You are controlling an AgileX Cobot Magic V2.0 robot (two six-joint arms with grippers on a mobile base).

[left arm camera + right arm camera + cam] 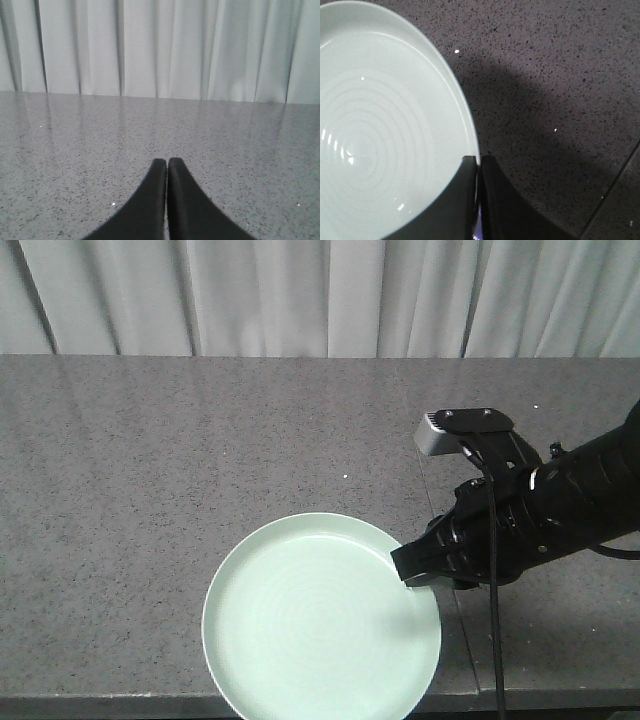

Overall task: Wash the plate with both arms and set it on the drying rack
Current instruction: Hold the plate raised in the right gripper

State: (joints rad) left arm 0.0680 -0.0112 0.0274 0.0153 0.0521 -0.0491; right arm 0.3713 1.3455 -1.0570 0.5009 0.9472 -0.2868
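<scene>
A pale mint-green plate (320, 620) is held up over the front edge of the grey speckled counter. My right gripper (415, 568), at the end of the black right arm (560, 505), is shut on the plate's right rim. In the right wrist view the rim of the plate (385, 130) sits pinched between the two black fingers (465, 200), and my right gripper (479, 162) has one finger inside and one outside. My left gripper (167, 165) is shut on nothing above bare counter. The drying rack is out of view.
The grey speckled counter (200, 460) stretches back to a white pleated curtain (320, 295). A thin seam in the counter (440, 540) runs front to back near the right arm. The front edge of the counter (100, 702) is partly hidden behind the plate.
</scene>
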